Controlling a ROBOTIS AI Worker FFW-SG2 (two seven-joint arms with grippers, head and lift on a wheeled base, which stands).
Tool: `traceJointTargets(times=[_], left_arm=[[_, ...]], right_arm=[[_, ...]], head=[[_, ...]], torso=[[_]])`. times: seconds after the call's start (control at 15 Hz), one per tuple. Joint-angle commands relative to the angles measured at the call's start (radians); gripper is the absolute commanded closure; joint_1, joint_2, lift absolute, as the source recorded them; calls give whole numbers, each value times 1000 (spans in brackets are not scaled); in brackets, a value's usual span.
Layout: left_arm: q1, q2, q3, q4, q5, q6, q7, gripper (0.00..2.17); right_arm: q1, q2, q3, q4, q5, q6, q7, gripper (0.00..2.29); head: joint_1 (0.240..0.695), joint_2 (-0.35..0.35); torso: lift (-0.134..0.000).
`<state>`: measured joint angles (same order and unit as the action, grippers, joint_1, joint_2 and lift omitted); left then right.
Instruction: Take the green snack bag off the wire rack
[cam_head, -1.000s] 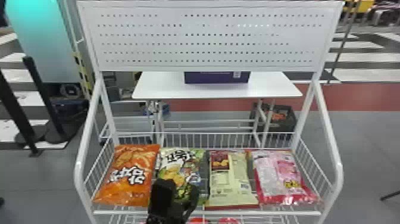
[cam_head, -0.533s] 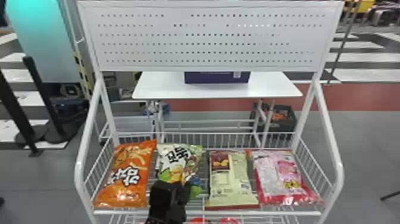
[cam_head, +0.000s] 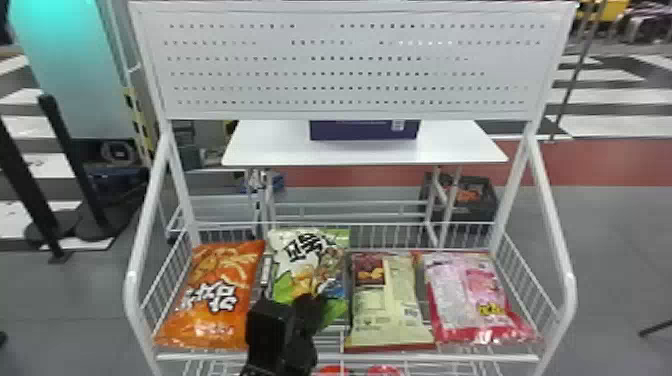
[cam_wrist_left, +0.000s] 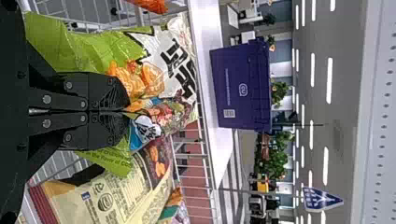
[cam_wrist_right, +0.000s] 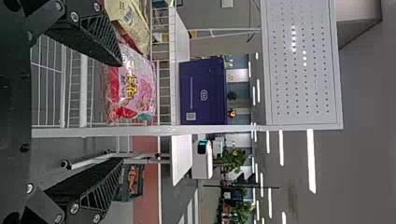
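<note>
In the head view my left gripper (cam_head: 305, 307) is at the lower part of the green snack bag (cam_head: 305, 265), between the orange bag and the cream bag. The bag's printed top overlaps the rear rail of the wire rack (cam_head: 345, 357). From the left wrist view, my left gripper (cam_wrist_left: 128, 111) is shut on the green snack bag (cam_wrist_left: 93, 44), whose crumpled film bulges out around the fingers. Whether its underside touches the rack is unclear. My right gripper (cam_wrist_right: 120, 112) stands open in the right wrist view, fingers wide apart, in front of the rack's right side.
An orange bag (cam_head: 215, 295) lies left of the green one. On the right are a cream bag (cam_head: 387, 300) and a pink bag (cam_head: 470, 295). White side bars (cam_head: 555, 215) frame the rack, below a perforated panel (cam_head: 350, 60). Behind stands a white table (cam_head: 275, 150) with a purple box (cam_head: 362, 130).
The green snack bag has moved up and toward the rack's rear with my left gripper, its top now at the rear rail. The orange bag has shifted slightly.
</note>
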<state>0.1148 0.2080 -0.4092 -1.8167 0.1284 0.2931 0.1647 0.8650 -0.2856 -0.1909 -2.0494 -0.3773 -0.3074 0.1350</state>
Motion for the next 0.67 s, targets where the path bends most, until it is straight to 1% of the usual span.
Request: traceJointTargets(times=[0.0, 0.07, 0.33, 0.4, 0.47, 0.6], left_arm=[[62, 47, 20, -107, 5, 1, 1, 2145], [105, 60, 32, -153, 14, -5, 1, 2145], [292, 151, 112, -312, 36, -57, 7, 2145], [347, 172, 147, -343, 40, -85, 6, 2145], [402, 180, 184, -366, 51, -140, 4, 2145], [513, 180, 276, -391, 79, -260, -7, 2145]], right_arm=[[-1, -3, 1, 0, -2, 0, 0, 174], [-1, -3, 1, 0, -2, 0, 0, 174], [-6, -4, 2, 0, -3, 0, 0, 174], [-6, -4, 4, 0, -3, 0, 0, 174], [-6, -4, 4, 0, -3, 0, 0, 174], [-8, -4, 4, 3, -5, 0, 0, 174]], head=[[499, 0], [499, 0], [499, 0], [499, 0], [499, 0], [499, 0]], torso=[[0], [0], [0], [0], [0], [0]])
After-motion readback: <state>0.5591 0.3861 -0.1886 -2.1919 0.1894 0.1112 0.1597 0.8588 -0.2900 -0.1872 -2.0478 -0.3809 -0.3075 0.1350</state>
